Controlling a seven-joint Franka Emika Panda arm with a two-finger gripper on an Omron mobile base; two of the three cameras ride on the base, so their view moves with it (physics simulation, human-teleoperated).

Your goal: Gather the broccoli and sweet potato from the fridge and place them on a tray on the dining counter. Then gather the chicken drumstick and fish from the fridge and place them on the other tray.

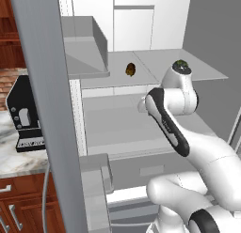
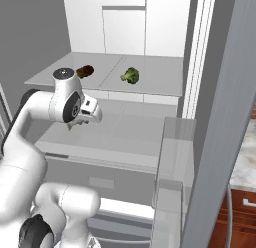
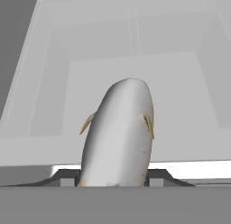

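A silver-grey fish [image 3: 119,133] with small yellow fins rises between the two dark fingertips of my gripper [image 3: 115,177], which is shut on it, in front of a white fridge compartment. In the right base view the gripper [image 2: 92,112] hangs just below the upper fridge shelf [image 2: 160,79]. On that shelf lie the broccoli [image 2: 130,75] and, to its left, the brown sweet potato [image 2: 85,71]. From the left base the sweet potato [image 1: 130,69] is in plain sight and the broccoli [image 1: 180,65] peeks from behind my arm's wrist joint. The chicken drumstick is out of view.
The open fridge door [image 1: 40,110] with its grey bins [image 1: 87,44] stands close on the left; a second open door and a bin [image 2: 172,142] bound the right. A black coffee machine [image 1: 26,114] sits on the marble counter [image 1: 14,161].
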